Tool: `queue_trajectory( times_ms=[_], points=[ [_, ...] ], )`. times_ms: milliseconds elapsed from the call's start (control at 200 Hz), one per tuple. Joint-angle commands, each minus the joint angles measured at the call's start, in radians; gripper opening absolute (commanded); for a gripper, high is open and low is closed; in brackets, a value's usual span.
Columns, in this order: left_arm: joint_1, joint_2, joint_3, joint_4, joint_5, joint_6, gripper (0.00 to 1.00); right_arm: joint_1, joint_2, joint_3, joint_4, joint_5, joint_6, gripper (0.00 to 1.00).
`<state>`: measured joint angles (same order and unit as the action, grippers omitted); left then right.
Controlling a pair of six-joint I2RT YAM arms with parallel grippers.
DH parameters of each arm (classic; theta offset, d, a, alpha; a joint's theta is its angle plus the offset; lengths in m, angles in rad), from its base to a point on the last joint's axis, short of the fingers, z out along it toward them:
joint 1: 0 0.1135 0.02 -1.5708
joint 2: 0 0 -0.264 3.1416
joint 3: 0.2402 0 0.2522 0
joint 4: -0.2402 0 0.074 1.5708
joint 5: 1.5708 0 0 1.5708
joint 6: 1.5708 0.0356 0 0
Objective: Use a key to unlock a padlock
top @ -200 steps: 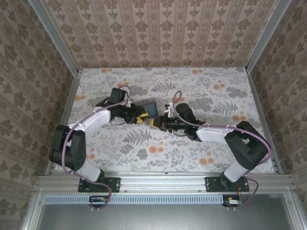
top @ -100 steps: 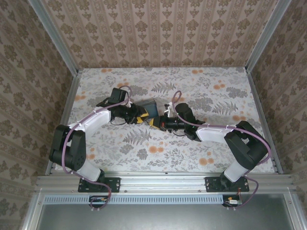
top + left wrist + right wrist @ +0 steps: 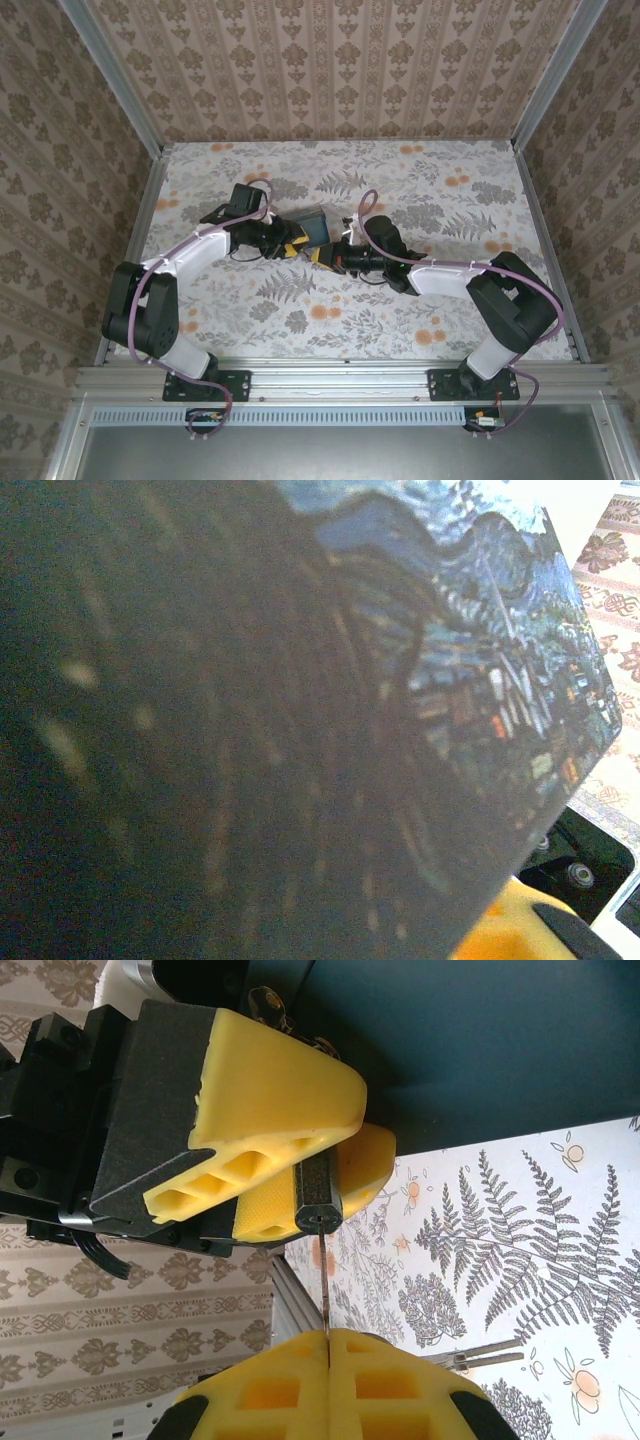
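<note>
Yellow-padded left gripper [image 3: 342,1160] clamps its jaws on the small dark metal padlock [image 3: 317,1198]; right gripper [image 3: 328,1352], jaws pinching the thin steel key [image 3: 325,1280]. It looks stiff and slippery, best gripped by its head.

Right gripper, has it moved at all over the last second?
No. In the top view, the right gripper sits at the same spot relative to the tablecloth's big fern print.
</note>
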<state>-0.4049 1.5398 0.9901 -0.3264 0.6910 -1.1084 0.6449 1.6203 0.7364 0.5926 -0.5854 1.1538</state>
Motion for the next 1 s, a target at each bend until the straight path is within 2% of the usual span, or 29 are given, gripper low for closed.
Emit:
queue_trajectory(
  times_ms=[0, 790, 995],
  points=[
    [-0.003, -0.043, 0.002, 0.017, 0.030, -0.006, 0.00, -0.007, -0.021, 0.013, -0.005, 0.037, -0.022, 0.00],
    [0.005, -0.048, -0.008, 0.030, 0.022, -0.027, 0.00, -0.001, -0.049, -0.015, 0.012, 0.037, -0.019, 0.00],
    [0.005, -0.052, -0.017, 0.055, 0.019, -0.061, 0.00, 0.006, -0.072, -0.051, 0.039, 0.078, 0.006, 0.00]
  ],
)
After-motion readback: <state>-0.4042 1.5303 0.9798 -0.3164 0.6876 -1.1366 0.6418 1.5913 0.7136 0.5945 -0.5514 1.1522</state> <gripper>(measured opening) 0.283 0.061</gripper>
